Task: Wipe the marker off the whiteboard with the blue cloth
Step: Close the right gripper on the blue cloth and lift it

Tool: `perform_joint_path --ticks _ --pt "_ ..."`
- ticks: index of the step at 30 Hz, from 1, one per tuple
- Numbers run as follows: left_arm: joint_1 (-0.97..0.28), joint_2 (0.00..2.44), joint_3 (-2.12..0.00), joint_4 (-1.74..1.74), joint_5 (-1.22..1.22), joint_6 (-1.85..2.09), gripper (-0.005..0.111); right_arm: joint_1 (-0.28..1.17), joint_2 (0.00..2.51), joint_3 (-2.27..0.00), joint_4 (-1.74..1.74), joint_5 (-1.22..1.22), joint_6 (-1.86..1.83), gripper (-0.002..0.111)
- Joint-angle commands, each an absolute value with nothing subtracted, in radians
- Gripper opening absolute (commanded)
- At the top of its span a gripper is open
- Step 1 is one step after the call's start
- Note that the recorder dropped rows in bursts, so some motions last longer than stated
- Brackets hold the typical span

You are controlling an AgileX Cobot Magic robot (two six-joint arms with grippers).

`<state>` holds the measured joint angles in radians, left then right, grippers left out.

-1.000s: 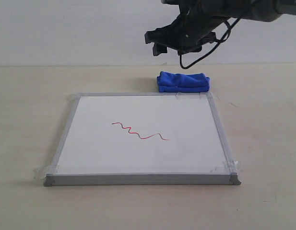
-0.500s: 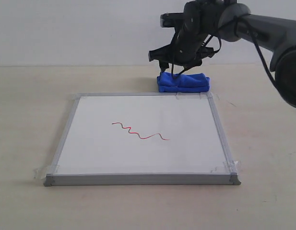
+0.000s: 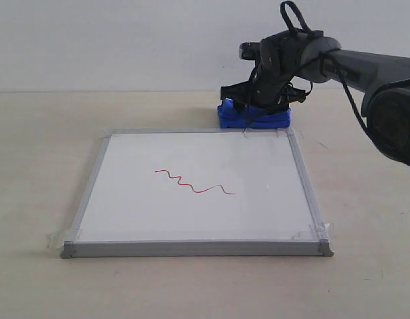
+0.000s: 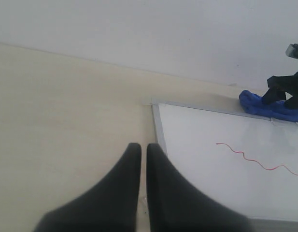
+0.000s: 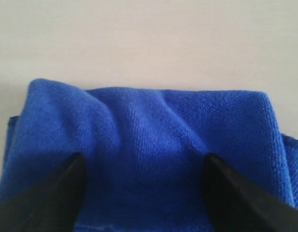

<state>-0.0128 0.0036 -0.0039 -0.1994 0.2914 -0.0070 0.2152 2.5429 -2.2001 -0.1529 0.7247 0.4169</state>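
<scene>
Outside view: your right gripper (image 3: 258, 111) is low over the blue cloth (image 3: 276, 120), covering its middle, just behind the whiteboard (image 3: 303, 179). The marker (image 3: 195, 183) line crosses the board's centre.

Left wrist: your left gripper (image 4: 140, 147) is nearly closed and empty, beside the board.

Right wrist: the fingers (image 5: 62, 188) are spread wide, straddling the cloth without clamping it.

- Table (image 3: 32, 166): pale beige top, far edge meets a white wall.
- Whiteboard (image 3: 191, 219): lies flat approx. mid-table, corners fixed w/ clear tape (image 3: 58, 236).
- Blue cloth (image 3: 268, 121): folded, btw. board & table's far edge, just beside the frame.
</scene>
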Motion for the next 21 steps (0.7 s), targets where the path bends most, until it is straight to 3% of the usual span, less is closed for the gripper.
perform_joint_path --ticks 1,5,8,15,21 --pt "-0.01 0.0 0.0 -0.195 0.293 -0.008 0.004 0.199 2.571 -2.205 -0.155 0.746 0.425 0.062" --pt "-0.01 0.0 0.0 -0.195 0.293 -0.008 0.004 0.199 2.604 -2.205 -0.141 0.765 0.402 0.062" --pt "-0.01 0.0 0.0 -0.195 0.293 -0.008 0.004 0.199 2.609 -2.205 -0.141 0.772 0.402 0.052" --pt "-0.01 0.0 0.0 -0.195 0.293 -0.008 0.004 0.199 2.597 -2.205 -0.139 0.786 0.344 0.0" --pt "-0.01 0.0 0.0 -0.195 0.293 -0.008 0.004 0.207 2.534 -2.227 -0.135 0.785 0.232 0.0"
